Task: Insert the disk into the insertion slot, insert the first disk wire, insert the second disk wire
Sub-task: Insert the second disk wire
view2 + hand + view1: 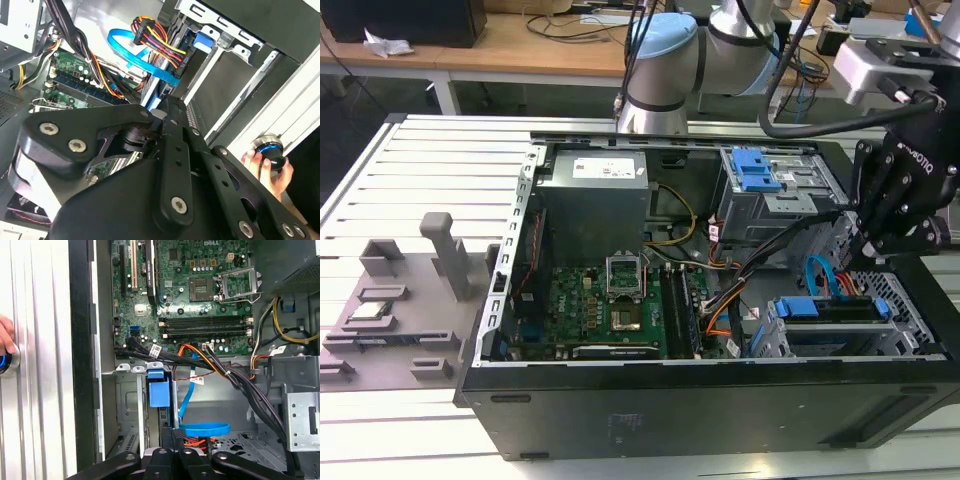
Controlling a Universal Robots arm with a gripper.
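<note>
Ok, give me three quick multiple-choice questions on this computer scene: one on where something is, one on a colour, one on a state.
1. In the exterior view, the gripper hangs:
A. over the motherboard
B. over the insertion slot at the exterior view's right
C. outside the case, at the exterior view's left

2. The second disk wire, a flat looped cable, is:
A. light blue
B. green
C. white

3. The computer case is:
A. upright and closed
B. on its side and closed
C. on its side with its side panel off

Answers:
1 B, the black gripper sits above the low grey cage.
2 A, both wrist views also show the loop as light blue.
3 C, the motherboard and cables lie exposed from above.
</note>
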